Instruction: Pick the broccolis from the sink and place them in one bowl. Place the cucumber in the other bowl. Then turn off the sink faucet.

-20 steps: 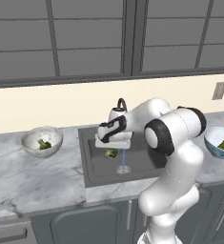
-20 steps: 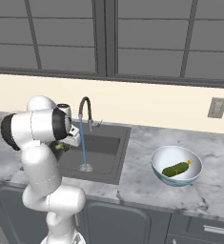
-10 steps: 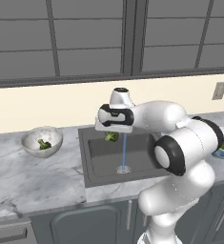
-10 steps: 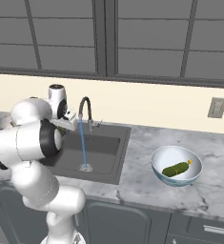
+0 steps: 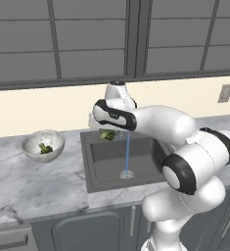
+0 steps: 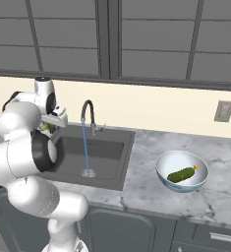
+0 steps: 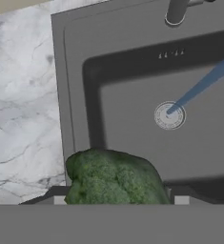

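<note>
A lumpy dark-green broccoli sat between the two fingers of the robot's gripper. The fingers were partly open and pressed on the broccoli from both sides, holding it. It hung in the air above the back left part of the dark grey sink, close to the sink's edge. In the right base view the same broccoli peeked out beside the white arm.

A thin blue stream of water ran from the tall dark curved faucet straight down onto the round metal drain. The bottom of the sink looked bare around the drain.

On the grey marble counter to the left of the sink stood the round grey-white speckled bowl. One small broccoli piece lay inside it.

To the right of the sink, well apart from it, stood the round white bowl with the light blue rim. The smooth long green cucumber lay inside it, with its paler end pointing to the right.
</note>
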Controlling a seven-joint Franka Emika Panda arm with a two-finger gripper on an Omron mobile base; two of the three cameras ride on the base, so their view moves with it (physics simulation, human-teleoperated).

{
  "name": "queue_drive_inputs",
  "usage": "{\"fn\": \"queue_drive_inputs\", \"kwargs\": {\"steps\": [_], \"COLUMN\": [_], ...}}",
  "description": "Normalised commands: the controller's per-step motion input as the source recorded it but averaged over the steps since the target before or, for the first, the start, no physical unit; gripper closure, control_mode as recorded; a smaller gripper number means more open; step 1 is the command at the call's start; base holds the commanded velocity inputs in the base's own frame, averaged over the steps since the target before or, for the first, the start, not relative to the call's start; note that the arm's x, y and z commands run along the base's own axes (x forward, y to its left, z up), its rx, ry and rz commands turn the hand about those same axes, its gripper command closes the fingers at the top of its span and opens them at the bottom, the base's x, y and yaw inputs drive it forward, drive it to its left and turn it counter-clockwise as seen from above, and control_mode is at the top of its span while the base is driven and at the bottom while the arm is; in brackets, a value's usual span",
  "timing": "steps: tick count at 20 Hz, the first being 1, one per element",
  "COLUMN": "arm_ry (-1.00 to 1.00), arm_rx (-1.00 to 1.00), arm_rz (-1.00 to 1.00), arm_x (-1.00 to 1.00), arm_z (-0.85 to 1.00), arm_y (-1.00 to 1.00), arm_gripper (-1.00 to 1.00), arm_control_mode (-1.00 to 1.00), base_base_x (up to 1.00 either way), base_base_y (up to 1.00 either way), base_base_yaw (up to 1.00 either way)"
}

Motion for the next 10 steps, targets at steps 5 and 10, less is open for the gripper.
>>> {"fn": "queue_drive_inputs", "kwargs": {"steps": [5, 10], "arm_ry": [-0.07, -0.11], "arm_rx": [0.00, 0.01], "arm_rz": [-0.05, -0.10], "arm_x": [-0.11, -0.01], "arm_z": [0.02, 0.00], "arm_y": [0.71, 0.71], "arm_gripper": [1.00, 1.00], "arm_control_mode": [-1.00, -1.00], "base_base_x": [0.00, 0.00], "base_base_y": [0.00, 0.00], "base_base_yaw": [0.00, 0.00]}}
